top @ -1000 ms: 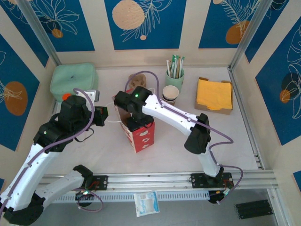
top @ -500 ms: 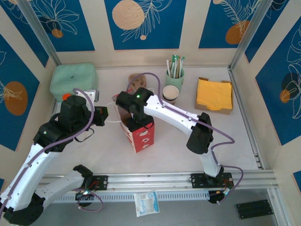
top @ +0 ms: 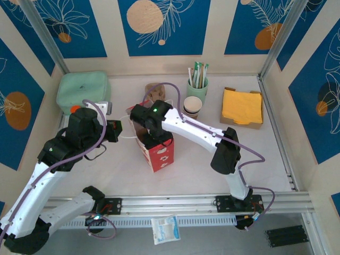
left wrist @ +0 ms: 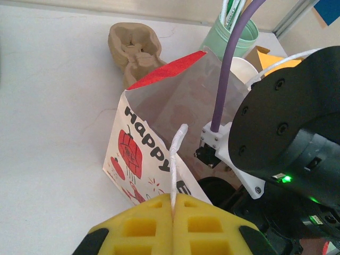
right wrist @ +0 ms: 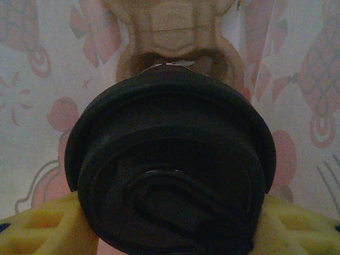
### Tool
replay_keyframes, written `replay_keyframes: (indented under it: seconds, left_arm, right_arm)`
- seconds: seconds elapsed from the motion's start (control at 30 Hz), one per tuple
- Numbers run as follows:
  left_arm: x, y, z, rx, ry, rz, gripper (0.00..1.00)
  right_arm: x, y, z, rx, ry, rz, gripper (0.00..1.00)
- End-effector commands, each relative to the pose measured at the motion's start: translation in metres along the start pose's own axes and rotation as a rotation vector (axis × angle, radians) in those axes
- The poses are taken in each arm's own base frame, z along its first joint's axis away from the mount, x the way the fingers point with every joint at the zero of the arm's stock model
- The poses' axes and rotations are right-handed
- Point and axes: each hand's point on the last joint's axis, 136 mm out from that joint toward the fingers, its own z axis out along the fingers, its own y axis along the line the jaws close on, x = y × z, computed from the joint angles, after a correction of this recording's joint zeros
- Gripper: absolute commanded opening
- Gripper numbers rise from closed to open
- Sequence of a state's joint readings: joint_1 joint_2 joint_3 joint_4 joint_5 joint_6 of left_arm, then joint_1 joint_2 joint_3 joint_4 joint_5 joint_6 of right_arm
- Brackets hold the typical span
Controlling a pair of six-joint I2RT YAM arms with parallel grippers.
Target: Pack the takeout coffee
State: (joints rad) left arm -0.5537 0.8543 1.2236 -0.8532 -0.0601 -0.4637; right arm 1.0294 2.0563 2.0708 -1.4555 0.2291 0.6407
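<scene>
The red and white paper bag point(top: 159, 154) stands open at the table's middle. My left gripper point(left wrist: 173, 204) is shut on the bag's white string handle point(left wrist: 178, 154) and holds it out to the left; in the top view this gripper point(top: 119, 131) sits just left of the bag. My right gripper point(right wrist: 172, 223) reaches down into the bag's mouth point(top: 151, 139). Its yellow fingers point(right wrist: 45, 226) are closed on the takeout coffee, whose round black lid point(right wrist: 170, 159) faces the wrist camera. The cup's body is hidden under the lid.
A brown moulded cardboard carrier point(top: 155, 93) lies behind the bag. Behind it on the right are a stack of lidless cups point(top: 192, 106), a green cup of straws point(top: 197, 85) and yellow napkins point(top: 242, 106). A mint box point(top: 83, 91) sits back left.
The right arm's wrist and elbow have shifted very slightly over the bag. Both grips and the bag stay as they were.
</scene>
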Motion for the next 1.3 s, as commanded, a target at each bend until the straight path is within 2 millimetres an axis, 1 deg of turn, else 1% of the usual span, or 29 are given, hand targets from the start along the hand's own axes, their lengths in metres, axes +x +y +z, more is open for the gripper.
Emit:
replay_keyframes:
  seconds: [0.0, 0.33, 0.97, 1.27]
  left_arm:
    - [0.0026, 0.0028, -0.0009, -0.006, 0.007, -0.012, 0.00]
    - [0.0020, 0.0027, -0.0022, -0.006, 0.005, -0.008, 0.00]
    - [0.0015, 0.0025, -0.0015, -0.006, 0.005, -0.009, 0.00]
    - [0.0015, 0.0020, -0.0009, -0.004, 0.006, -0.010, 0.00]
  right_arm:
    - [0.0025, -0.0070, -0.0085, 0.045, -0.015, 0.017, 0.58]
    - [0.0019, -0.0072, -0.0113, 0.062, -0.023, 0.010, 0.58]
    - [0.0012, -0.0057, -0.0099, 0.059, -0.022, 0.006, 0.58]
    - [-0.0005, -0.0138, -0.0089, 0.111, -0.035, 0.018, 0.58]
